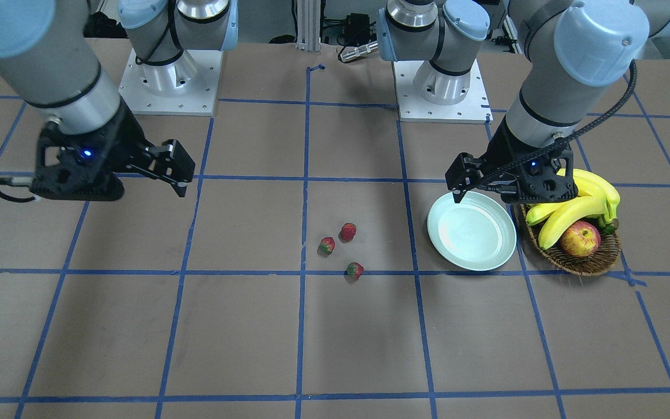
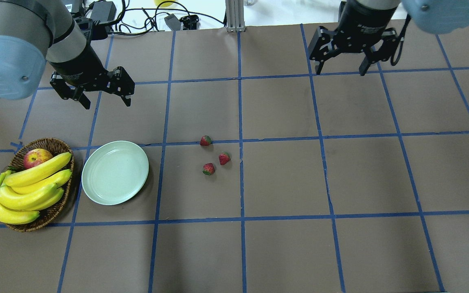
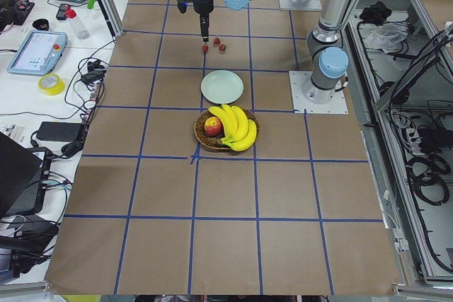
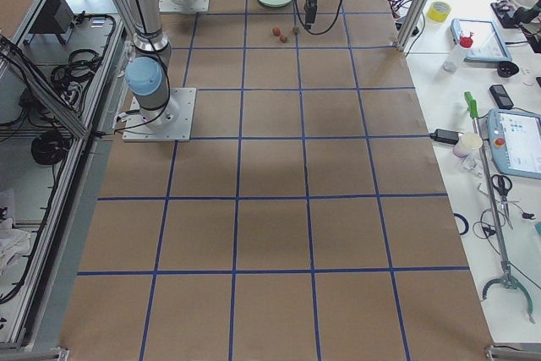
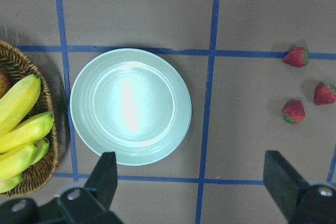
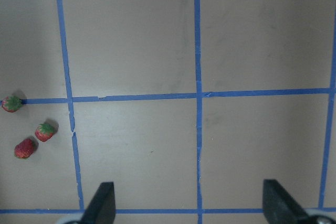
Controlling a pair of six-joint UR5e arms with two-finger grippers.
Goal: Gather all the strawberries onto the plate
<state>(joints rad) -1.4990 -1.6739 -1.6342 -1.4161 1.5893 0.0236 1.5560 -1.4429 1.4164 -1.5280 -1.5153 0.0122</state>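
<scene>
**Ana:** Left gripper (image 5: 191, 182) first, since its fingers crowd the bottom of its own wrist view. They are spread wide with nothing between them, and it hangs in the air by the plate (image 2: 115, 173).

**Ben:** And the right gripper (image 2: 340, 72)?

**Ana:** Same story. It's wide open and empty, up over bare table (image 2: 283, 183), well apart from the fruit.

**Ben:** So how far along are they?

**Ana:** Not begun, by my reckoning. All three strawberries (image 2: 224, 158) lie on the table, well in from every edge. One strawberry (image 2: 206, 141) sits on a blue tape line (image 2: 177, 143). The other two are close beside it, and none of them touch.

**Ben:** Anything in the plate?

**Ana:** Nothing, it's bare. It sits between the strawberries and the basket (image 2: 51, 141), on the side toward the table's left end. It's just beside the basket, with a sliver of table showing between them.

**Ben:** And the basket?

**Ana:** Bananas (image 2: 35, 183), a whole bunch hanging out over the rim, with an apple (image 2: 37, 157) tucked in behind them. No strawberries in there that I can see.

**Ben:** So what's left?

**Ana:** The lot, I'd say: three pick-ups and three drops into the plate. The left gripper looks the handier one for it, being on the plate's side.
</scene>
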